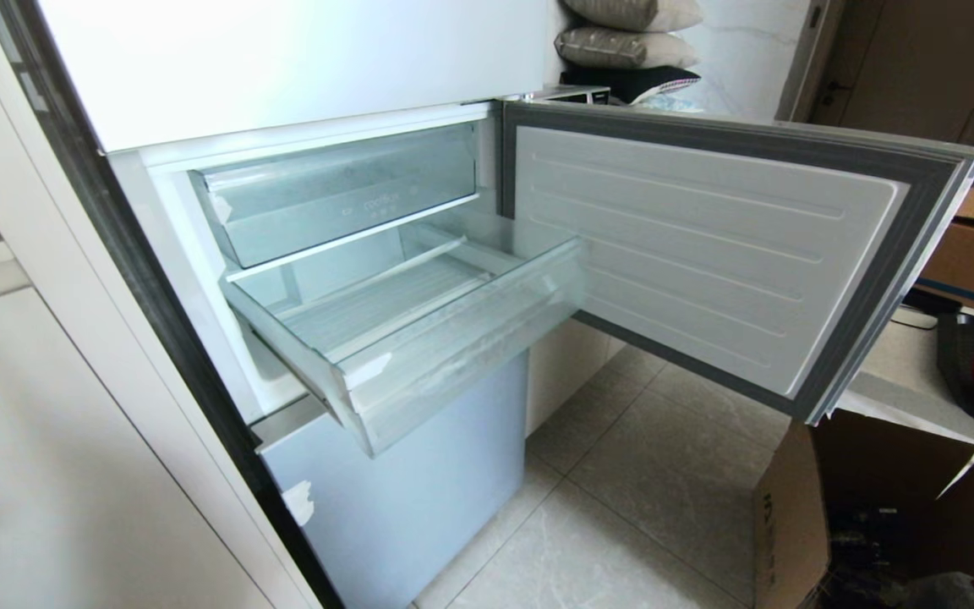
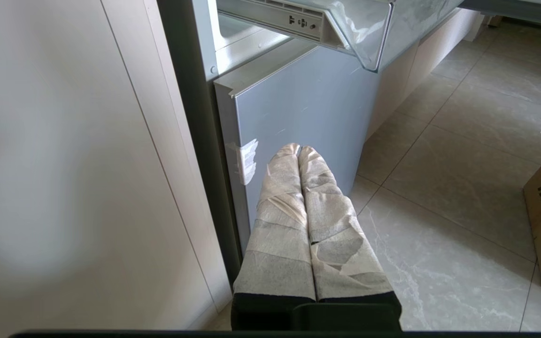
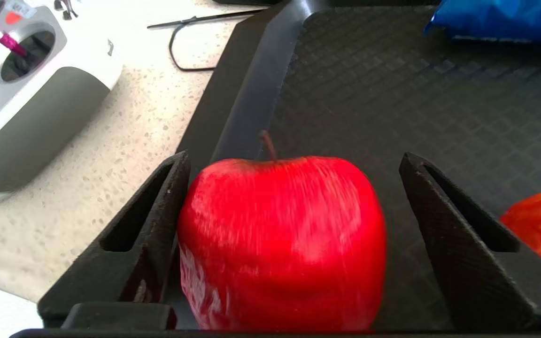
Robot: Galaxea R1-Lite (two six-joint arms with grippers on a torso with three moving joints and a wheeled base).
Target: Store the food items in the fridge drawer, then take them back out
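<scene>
Red apple (image 3: 282,239) between open right hand (image 3: 289,159), in black tray (image 3: 392,94) on desk (image 3: 125,155).
Spread wide, gripping nothing, one finger near-touching: could nudge or roll fruit. Fridge drawer (image 1: 453,355) pulled out, bare. Left hand (image 2: 298,152) shut, parked.

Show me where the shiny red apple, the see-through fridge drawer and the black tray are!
Shiny red apple (image 3: 282,239): right wrist view, on its front skin.
Clear, pulled-out plastic fridge drawer (image 1: 462,351): head view, on its front lip.
Black textured tray (image 3: 392,94): right wrist view, on its bare floor.
</scene>
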